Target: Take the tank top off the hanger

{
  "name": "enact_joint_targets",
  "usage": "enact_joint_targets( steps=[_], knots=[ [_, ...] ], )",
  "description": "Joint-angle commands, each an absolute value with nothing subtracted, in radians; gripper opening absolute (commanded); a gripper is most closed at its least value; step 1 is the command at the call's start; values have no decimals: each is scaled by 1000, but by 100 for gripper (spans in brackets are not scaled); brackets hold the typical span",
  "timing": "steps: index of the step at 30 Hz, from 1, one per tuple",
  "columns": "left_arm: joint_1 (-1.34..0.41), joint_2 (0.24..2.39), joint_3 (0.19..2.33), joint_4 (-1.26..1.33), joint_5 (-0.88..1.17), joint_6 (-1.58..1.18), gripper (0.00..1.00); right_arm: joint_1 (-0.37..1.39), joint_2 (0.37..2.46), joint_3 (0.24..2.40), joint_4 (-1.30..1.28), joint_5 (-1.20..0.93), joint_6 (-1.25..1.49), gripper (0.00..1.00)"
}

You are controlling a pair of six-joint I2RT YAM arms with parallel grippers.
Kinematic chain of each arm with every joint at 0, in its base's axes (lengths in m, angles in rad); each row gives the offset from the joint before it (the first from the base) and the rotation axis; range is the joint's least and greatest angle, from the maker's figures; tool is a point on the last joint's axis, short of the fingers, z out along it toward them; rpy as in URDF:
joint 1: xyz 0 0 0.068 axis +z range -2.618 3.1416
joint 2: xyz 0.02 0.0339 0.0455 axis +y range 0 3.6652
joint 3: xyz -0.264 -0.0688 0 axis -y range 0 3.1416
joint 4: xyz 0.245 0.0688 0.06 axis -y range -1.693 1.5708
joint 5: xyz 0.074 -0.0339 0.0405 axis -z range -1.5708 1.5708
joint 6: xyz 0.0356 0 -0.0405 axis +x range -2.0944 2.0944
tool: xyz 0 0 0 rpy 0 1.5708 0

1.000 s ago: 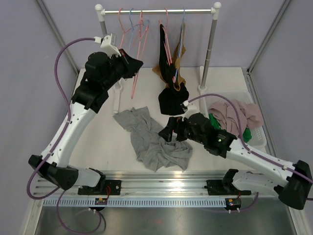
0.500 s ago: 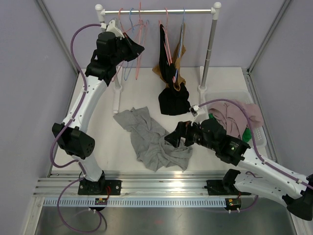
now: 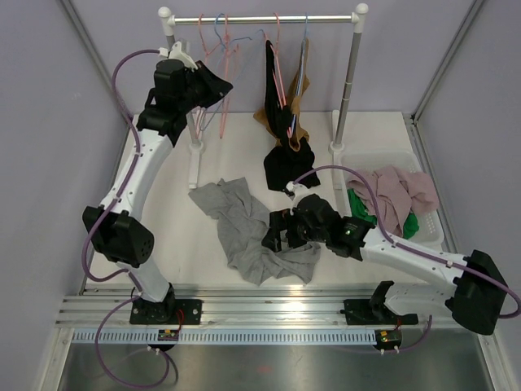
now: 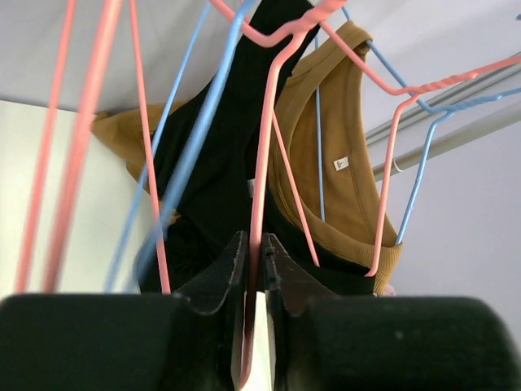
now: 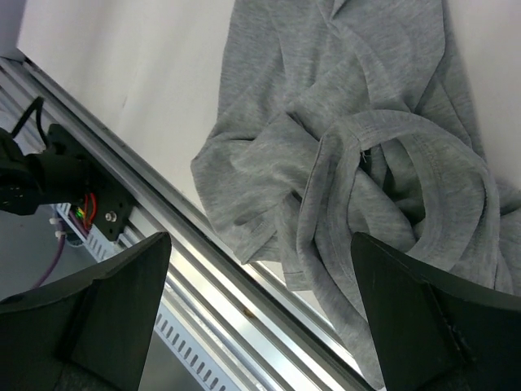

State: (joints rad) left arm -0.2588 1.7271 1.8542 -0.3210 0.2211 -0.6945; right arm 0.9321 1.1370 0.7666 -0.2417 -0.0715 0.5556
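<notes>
**Grey top off its hanger, right pincer spread above it, left pincer opening around a pink hanger**

The top point(image 3: 244, 220) lies crumpled on the table point(image 3: 175, 236) directly under the right pincer point(image 5: 260, 244), whose jaws gape wide and hold nothing. The left pincer point(image 4: 254, 240) is opening around the wire of a pink hanger point(image 4: 262, 163), which looks bare. The top is probably light, limp jersey that will sag and bunch rather than slip or tear. The hemmed loop just below the right pincer's far finger looks like the best hold. I count one grey top and two hung garments beyond the left pincer's tips, one black point(image 3: 285, 167) and one mustard point(image 4: 350, 163). There is one rail point(image 3: 260, 18) and one bin point(image 3: 435, 236) of clothes, and at least five pink and blue hangers, though the exact number is unclear.
</notes>
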Motion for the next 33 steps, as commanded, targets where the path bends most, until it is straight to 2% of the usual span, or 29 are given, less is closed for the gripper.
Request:
enact_joint_targets(
  steps=[1,5,10,13,14,15,19,23,28,29,33],
  knots=[
    [-249,1635,1845,-269,236,-707,19,943,1216,831,-221,-28,515,99],
    [-249,1570,1798,-236,288,-729,36,946,1299,864,-206,-12,508,99],
    [-249,1451,1730,-215,337,-738,52,946,1402,943,-215,-6,440,100],
    [-249,1341,1683,-239,360,-698,67,950,1488,1004,-244,25,387,99],
    [-249,1313,1671,-254,362,-669,86,951,1509,1021,-253,29,367,100],
    [-249,1277,1655,-280,367,-652,99,954,1532,1037,-261,35,358,99],
    [-249,1102,1554,-351,325,-591,99,979,1663,1123,-282,102,304,99],
    [-249,846,1363,-371,270,-562,99,999,1779,1195,-305,199,244,99],
    [-249,649,1264,-515,175,-490,99,1020,1890,1249,-331,307,242,98],
    [-249,622,1258,-538,158,-477,99,1022,1900,1249,-328,305,242,94],
    [-249,481,1191,-644,126,-408,99,1022,1945,1252,-333,287,232,58]
  ],
)
